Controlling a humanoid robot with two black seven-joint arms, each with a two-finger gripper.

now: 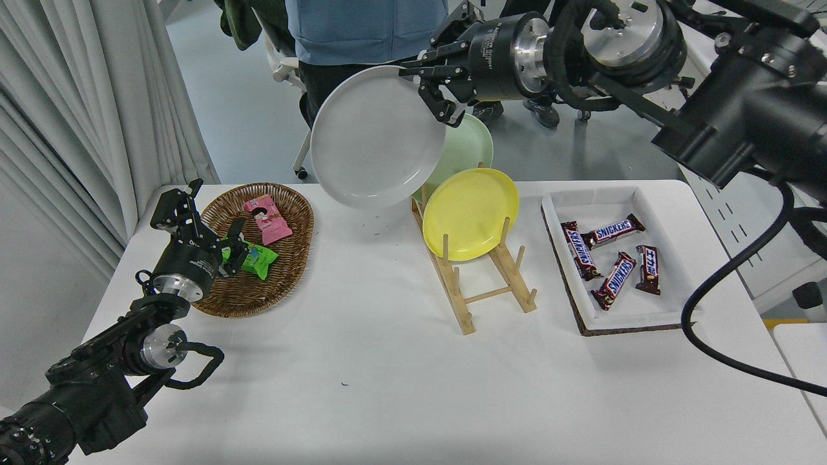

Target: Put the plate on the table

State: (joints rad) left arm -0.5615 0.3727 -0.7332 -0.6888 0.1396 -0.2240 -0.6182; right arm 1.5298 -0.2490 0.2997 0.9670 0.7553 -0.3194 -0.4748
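Above the bench's (387, 387) far edge, my right gripper (431, 87) has jaws clamped on the plate's (378, 137) rim, tilted, airborne. Carrying step; next, level and lower onto bare surface.

We see the pale green plate (466, 145) only in part, its left side hidden behind the grey plate (378, 137) and its lower edge behind the yellow plate (470, 213). The person (365, 32) beyond the grey plate is cut off at the top edge. The worktop (400, 381) runs out at the bottom edge
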